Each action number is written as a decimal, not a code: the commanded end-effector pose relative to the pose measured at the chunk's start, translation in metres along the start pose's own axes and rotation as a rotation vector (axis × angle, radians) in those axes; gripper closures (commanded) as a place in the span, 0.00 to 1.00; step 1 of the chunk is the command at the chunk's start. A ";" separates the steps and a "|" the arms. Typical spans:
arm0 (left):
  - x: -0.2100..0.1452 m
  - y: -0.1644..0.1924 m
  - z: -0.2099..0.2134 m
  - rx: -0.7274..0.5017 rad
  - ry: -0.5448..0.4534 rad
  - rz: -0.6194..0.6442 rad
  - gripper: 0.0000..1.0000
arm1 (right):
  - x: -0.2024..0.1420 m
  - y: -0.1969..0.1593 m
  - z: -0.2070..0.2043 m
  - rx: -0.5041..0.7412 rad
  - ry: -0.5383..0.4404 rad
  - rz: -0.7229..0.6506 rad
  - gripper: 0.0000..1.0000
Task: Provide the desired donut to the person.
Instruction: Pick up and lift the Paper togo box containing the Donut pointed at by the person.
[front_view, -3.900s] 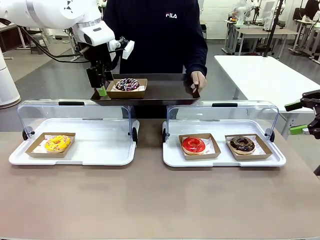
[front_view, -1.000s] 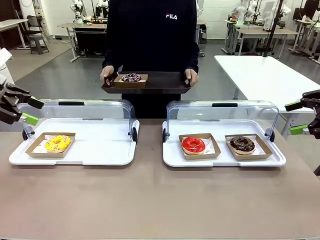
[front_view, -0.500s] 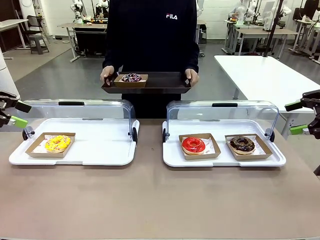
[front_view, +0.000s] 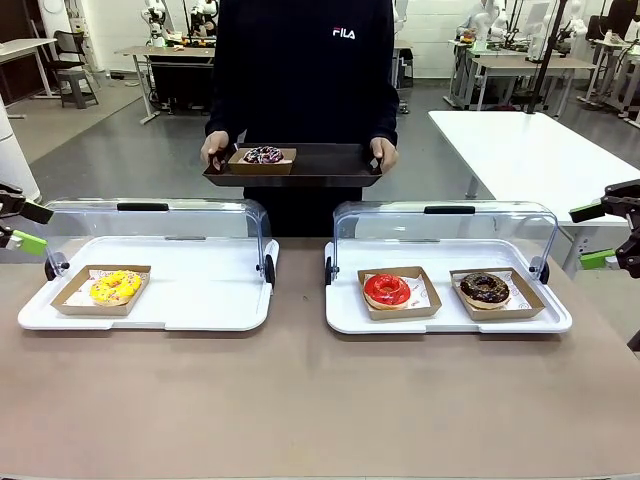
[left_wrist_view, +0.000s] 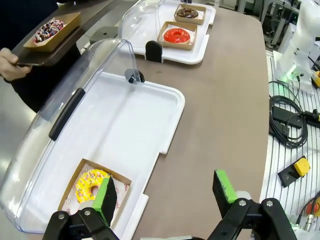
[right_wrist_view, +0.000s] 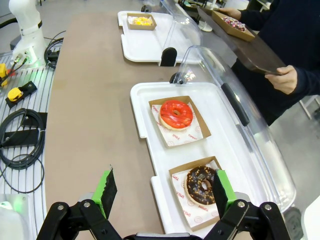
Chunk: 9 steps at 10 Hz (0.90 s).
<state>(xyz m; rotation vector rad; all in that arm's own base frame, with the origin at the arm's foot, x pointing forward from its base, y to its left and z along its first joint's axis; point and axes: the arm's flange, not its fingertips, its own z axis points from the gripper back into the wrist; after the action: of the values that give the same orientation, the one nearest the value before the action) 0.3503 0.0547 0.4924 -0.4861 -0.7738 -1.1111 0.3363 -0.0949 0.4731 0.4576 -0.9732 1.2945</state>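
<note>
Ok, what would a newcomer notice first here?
The person at the far side holds a dark tray carrying a sprinkled donut. Nearer, two white trays under raised clear lids hold a yellow donut on the left, a red donut and a chocolate donut on the right.

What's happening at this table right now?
The person stands at the far side holding a dark tray in both hands, a sprinkled donut in its box on it. The left gripper and right gripper hang off the table's ends, jaws open and empty. A yellow donut sits in the left case, a red donut and a chocolate donut in the right case, lids up.
</note>
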 end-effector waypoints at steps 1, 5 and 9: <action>-0.005 0.003 -0.001 0.001 -0.001 0.018 0.00 | 0.000 -0.001 -0.003 -0.006 -0.030 0.001 0.00; -0.005 0.003 -0.001 0.001 -0.001 0.018 0.00 | 0.000 -0.001 -0.003 -0.006 -0.030 0.001 0.00; -0.005 0.003 -0.001 0.001 -0.001 0.018 0.00 | 0.000 -0.001 -0.003 -0.006 -0.030 0.001 0.00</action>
<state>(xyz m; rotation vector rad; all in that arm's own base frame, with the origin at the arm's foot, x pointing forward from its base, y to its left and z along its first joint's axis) 0.3515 0.0569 0.4896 -0.4923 -0.7708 -1.1020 0.3363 -0.0948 0.4731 0.4577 -0.9731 1.2946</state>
